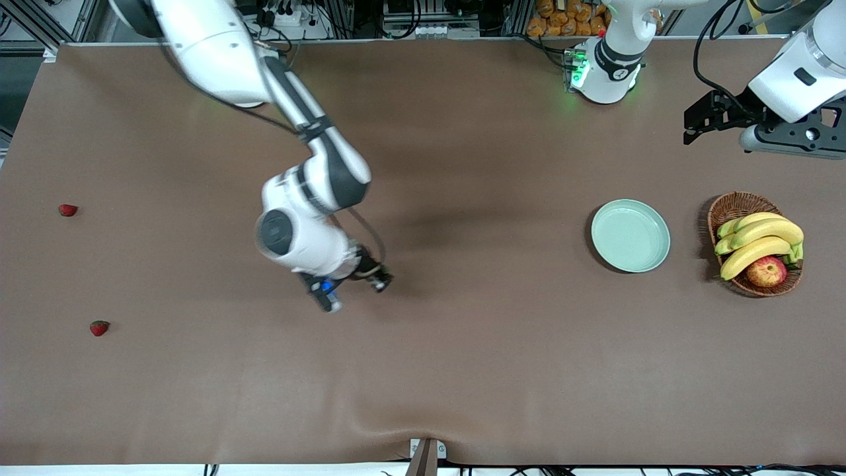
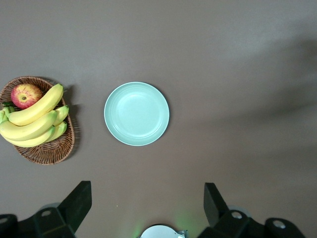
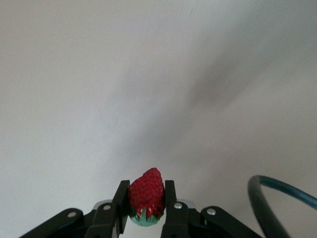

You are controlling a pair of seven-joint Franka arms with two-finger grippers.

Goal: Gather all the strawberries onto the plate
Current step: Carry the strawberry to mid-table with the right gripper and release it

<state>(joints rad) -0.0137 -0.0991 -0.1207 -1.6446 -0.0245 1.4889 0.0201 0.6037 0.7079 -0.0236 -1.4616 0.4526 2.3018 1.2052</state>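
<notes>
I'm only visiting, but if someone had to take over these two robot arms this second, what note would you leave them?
Right claw: shut on a strawberry, up over the bare middle of the table.
Left claw: open, holding nothing, waiting above the table at its own end.
Plate: holds nothing yet; it sits beside the fruit basket.
Two strawberries lie at the right arm's end of the table, one farther from the front camera, one nearer.
Done: one berry picked up.
Left: drop it in the plate, then fetch the other two.
</notes>
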